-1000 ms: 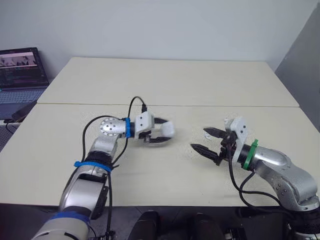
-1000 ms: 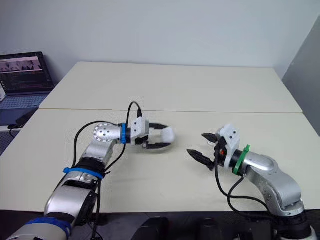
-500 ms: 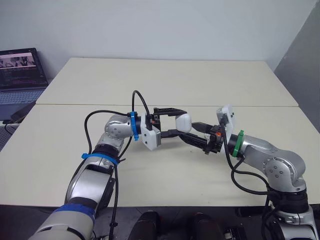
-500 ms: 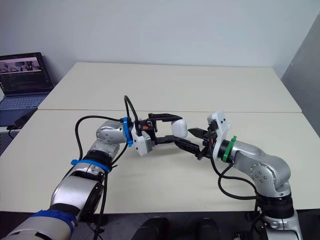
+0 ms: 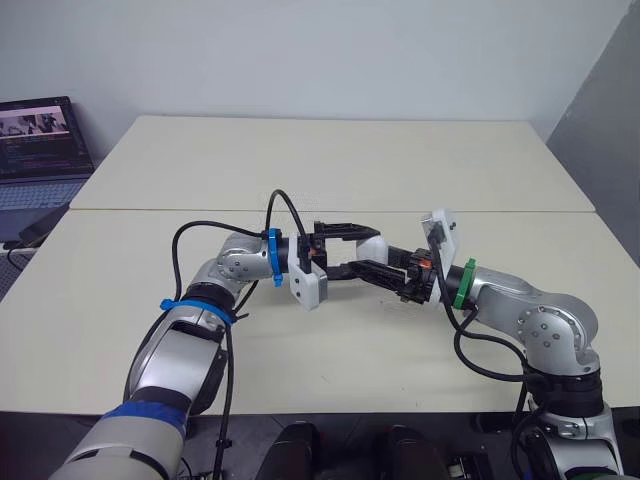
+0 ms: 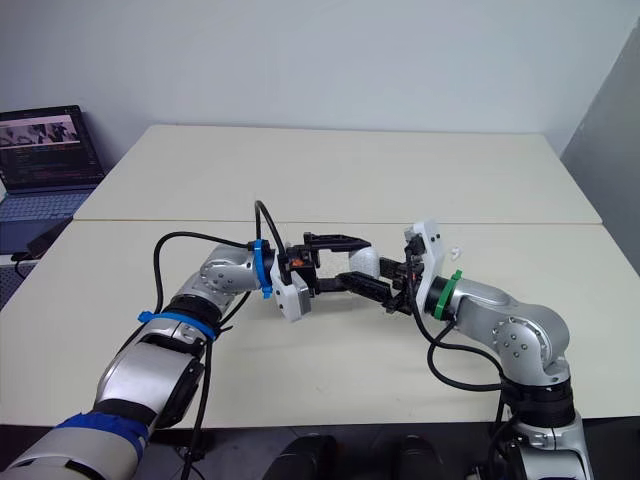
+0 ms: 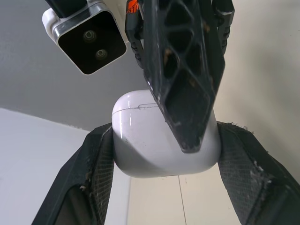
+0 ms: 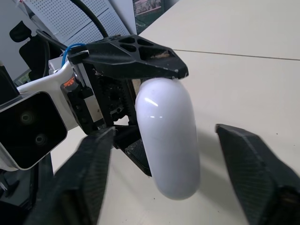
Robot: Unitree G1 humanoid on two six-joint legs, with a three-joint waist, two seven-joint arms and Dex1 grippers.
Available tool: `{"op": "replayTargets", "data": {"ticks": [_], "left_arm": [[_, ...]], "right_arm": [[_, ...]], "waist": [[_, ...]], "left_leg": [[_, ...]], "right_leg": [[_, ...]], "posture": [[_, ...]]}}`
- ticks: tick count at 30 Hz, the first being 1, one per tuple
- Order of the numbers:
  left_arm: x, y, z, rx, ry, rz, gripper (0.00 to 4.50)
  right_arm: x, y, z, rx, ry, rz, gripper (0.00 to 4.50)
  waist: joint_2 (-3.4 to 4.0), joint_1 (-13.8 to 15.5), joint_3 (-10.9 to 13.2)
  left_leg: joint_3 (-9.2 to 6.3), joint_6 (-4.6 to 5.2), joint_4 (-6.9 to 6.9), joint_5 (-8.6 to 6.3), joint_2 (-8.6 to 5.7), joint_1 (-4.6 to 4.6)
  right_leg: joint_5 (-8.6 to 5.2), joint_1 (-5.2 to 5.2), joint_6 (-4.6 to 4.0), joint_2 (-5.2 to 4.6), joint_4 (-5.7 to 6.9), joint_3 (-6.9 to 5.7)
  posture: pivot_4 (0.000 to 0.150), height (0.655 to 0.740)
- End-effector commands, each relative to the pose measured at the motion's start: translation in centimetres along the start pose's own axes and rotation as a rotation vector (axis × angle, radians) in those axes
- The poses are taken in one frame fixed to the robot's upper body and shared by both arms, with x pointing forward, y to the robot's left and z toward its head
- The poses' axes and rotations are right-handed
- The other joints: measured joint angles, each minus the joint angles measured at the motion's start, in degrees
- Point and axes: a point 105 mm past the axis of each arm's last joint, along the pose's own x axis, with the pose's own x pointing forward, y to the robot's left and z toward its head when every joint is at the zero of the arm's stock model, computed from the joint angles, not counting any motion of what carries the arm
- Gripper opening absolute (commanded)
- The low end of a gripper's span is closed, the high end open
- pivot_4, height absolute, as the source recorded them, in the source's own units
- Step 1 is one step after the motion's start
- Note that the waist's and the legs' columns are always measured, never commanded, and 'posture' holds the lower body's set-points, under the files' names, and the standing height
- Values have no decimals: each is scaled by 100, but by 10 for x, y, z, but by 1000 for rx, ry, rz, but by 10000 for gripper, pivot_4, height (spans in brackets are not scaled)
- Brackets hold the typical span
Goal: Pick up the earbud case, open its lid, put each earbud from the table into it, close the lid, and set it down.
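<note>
**Earbud case held up above the desk, lid not yet opened**

My left fingers (image 7: 101, 159) clamp the white earbud case (image 8: 168, 138) by its sides, clear of the desk (image 5: 300, 170), presumably to present the lid to my other arm. My right fingers (image 8: 96, 159) are spread wide with the case between them. One crosses close over its face, and neither seems to press on it. The lid seam looks shut.

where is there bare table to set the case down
Bare: the far table half behind the seam, and the strip by the middle of the front edge. Crowded: the centre, where the left claw and right claw meet around the earbud case.
</note>
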Motion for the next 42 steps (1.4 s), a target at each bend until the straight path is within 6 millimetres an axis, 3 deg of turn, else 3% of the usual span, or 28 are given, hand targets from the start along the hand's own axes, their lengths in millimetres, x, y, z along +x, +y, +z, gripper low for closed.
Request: {"op": "replayTargets", "data": {"ticks": [1,4,5,14,15,19,26,30,33,38,42], "left_arm": [[2,11,3,46,-21,20,28001],[3,10,3,48,-22,20,28001],[3,10,3,48,-22,18,28001],[5,9,-2,-3,-4,23,28001],[6,9,-4,-44,8,29,35165],[6,18,-12,-268,38,-11,44999],[-16,27,-8,-640,33,-283,45000],[-18,33,-8,-744,107,-485,45000],[-8,35,-12,-739,147,-528,39585],[9,34,-21,-665,202,-533,25085],[14,31,-20,-642,196,-554,25085]], "right_arm": [[-2,4,9,-23,-33,15,21517],[-2,4,10,-21,-39,13,10513],[-2,4,10,-22,-40,12,8925],[-4,1,10,-28,-38,-1,8939],[-5,-1,9,-31,-37,-12,8939],[-15,-18,0,-84,8,-108,8609],[-24,-45,-7,-285,112,-274,8608],[-15,-45,-11,-535,229,-255,8608],[-5,-40,-14,-625,262,-218,8608],[10,-35,-17,-739,305,-185,8608],[18,-32,-12,-785,301,-180,8608]], "waist": [[0,-1,0],[0,1,0],[0,0,0],[0,0,0],[0,0,0],[0,0,0],[1,-78,0],[1,-141,1],[1,-137,1],[1,-142,1],[0,-143,2]], "left_leg": [[0,0,0,0,0,0],[0,0,0,0,0,0],[0,0,0,0,0,0],[0,0,-1,0,0,0],[0,0,-1,0,0,0],[-1,0,0,0,0,-1],[-1,0,-3,0,7,-3],[-4,0,-3,0,7,-5],[-5,1,-1,0,7,-6],[-5,1,-1,-1,7,-7],[-4,1,-2,-1,7,-9]], "right_leg": [[0,0,0,0,0,1],[0,0,0,0,0,0],[0,0,0,0,0,0],[0,0,1,0,-1,0],[0,0,1,0,-1,0],[0,0,-1,-1,-2,1],[-2,-4,-2,7,-5,6],[-18,-4,23,15,-4,2],[-21,-1,28,14,-9,1],[-21,-2,29,12,-12,4],[-20,-8,28,12,-7,5]], "posture": [[1500,7400],[1500,7400],[1500,7400],[1500,7400],[1500,7400],[1500,7400],[1500,7400],[1500,7400],[1500,7400],[1500,7400],[1500,7400]]}}
